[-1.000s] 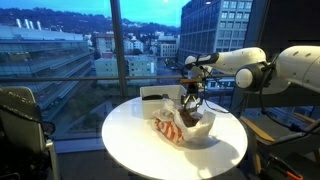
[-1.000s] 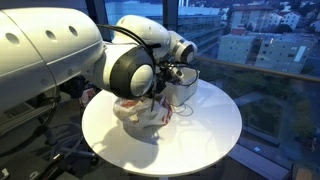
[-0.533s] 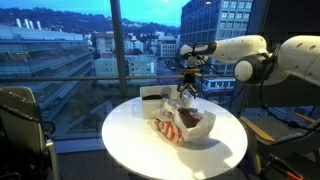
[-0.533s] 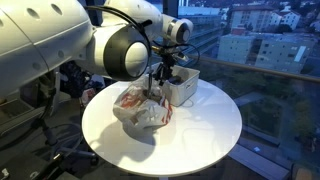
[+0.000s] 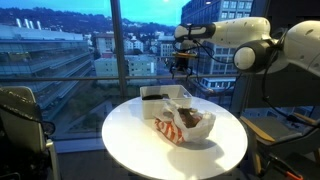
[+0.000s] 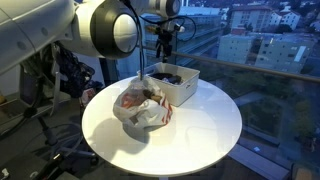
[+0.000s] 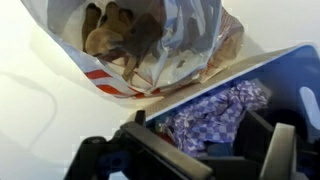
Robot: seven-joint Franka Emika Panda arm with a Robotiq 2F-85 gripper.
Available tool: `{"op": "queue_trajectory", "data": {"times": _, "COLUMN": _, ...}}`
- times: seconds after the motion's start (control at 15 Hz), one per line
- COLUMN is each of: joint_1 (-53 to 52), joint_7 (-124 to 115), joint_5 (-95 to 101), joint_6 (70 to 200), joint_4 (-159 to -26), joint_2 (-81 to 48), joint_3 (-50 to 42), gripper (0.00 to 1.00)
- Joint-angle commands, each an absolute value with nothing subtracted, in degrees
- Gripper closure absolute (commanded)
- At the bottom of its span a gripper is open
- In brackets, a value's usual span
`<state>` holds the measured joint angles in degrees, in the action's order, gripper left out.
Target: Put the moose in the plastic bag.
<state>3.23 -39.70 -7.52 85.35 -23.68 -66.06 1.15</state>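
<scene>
Now that the arm has lifted away from the round white table [image 5: 128, 142], the black two-fingered gripper [image 5: 181, 67] sits in the upper middle of the frame in both exterior views. It is well above the crumpled clear plastic bag with red stripes [image 5: 186, 124]; half a second ago it hung just over the bag's mouth, and a second ago it was down in it.

The bag has stayed where it was at the centre of the tabletop. In the wrist view the brown plush moose [image 7: 115, 35] shows in the upper left of the frame, lying inside the bag and seen through its open top and thin wall. I judge from this that the moose has been released into the bag and the task is as good as done, with only the retreat left.

In the wrist view the claw's two fingers enter from the bottom edge and stand wide apart, with nothing between them and touching nothing.

Below it, at the lower right of that frame, is the white rectangular bin [image 6: 186, 86] holding a purple checked cloth [image 7: 215, 115]. The bin sits just beside the bag.
</scene>
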Motion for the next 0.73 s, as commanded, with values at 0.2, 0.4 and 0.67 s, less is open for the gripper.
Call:
{"op": "queue_trajectory", "data": {"times": 0.2, "joint_1": -1.27, "joint_7": -36.94, "joint_5": -4.13, "joint_6": 90.77, "joint_4": -23.57, "joint_2": -59.42, "joint_3": -0.4, "gripper": 0.0}}
{"op": "queue_trajectory", "data": {"times": 0.4, "joint_1": -2.98, "joint_7": -38.35, "joint_5": -3.85, "joint_6": 89.27, "joint_4": -23.77, "joint_2": -56.42, "joint_3": -0.6, "gripper": 0.0}}
{"op": "queue_trajectory", "data": {"times": 0.67, "joint_1": -2.74, "joint_7": -37.66, "joint_5": -4.72, "joint_6": 90.04, "joint_4": -24.48, "joint_2": -56.47, "joint_3": -0.08, "gripper": 0.0}}
